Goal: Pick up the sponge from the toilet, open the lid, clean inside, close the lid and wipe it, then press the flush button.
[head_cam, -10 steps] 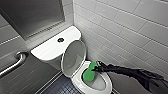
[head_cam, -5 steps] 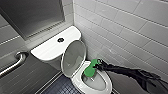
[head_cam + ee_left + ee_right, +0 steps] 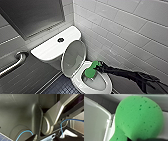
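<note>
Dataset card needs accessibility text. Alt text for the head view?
The robot's right claw holds the green sponge at the open bowl of a white toilet, whose lid stands raised. A dark flush button sits on the tank top, with a metal grab bar to the left and white wall tiles behind.

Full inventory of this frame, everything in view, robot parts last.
toilet: 1, white, against tiled wall
lid: 1, white, raised, back toward tank
flush button: 1, dark, centre of tank top
sponge: 1, bright green, over bowl
grab bar: 1, metal, wall beside tank
wall panel: 1, dark, above tank
floor: dark tiles, beside bowl
right gripper: 1, black, holding sponge
blue cable: on robot body, left wrist view
</note>
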Available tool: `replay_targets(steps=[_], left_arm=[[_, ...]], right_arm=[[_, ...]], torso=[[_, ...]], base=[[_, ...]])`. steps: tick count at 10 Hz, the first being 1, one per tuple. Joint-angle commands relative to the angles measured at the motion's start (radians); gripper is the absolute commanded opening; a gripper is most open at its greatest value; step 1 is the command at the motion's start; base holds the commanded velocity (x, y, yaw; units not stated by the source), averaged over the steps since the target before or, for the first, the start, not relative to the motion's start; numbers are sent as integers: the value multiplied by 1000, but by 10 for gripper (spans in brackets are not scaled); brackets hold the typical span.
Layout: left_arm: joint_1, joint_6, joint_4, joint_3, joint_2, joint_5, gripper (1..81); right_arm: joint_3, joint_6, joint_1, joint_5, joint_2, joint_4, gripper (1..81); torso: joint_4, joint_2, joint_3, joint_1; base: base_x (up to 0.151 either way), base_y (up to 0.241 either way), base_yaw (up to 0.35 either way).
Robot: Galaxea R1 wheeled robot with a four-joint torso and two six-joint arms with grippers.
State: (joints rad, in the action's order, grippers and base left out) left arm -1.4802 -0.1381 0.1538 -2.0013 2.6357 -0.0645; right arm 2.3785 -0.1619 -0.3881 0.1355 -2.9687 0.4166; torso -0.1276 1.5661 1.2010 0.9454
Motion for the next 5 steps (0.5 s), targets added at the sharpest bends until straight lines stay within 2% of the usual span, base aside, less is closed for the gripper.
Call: replay_targets(steps=[1, 3, 5], left_arm=[[-38, -3, 0, 41, -15, 81, 811], [-38, -3, 1, 42, -15, 81, 811], [-38, -3, 4, 52, -14, 81, 811]], right_arm=[[-19, -25, 97, 21, 46, 25, 10], [-67, -34, 71, 19, 112, 25, 10], [-185, -54, 36, -16, 213, 25, 10]], torso=[[0, 0, 0, 0], [0, 0, 0, 0], [0, 0, 0, 0]], base=[[0, 0, 0], [0, 0, 0], [0, 0, 0]])
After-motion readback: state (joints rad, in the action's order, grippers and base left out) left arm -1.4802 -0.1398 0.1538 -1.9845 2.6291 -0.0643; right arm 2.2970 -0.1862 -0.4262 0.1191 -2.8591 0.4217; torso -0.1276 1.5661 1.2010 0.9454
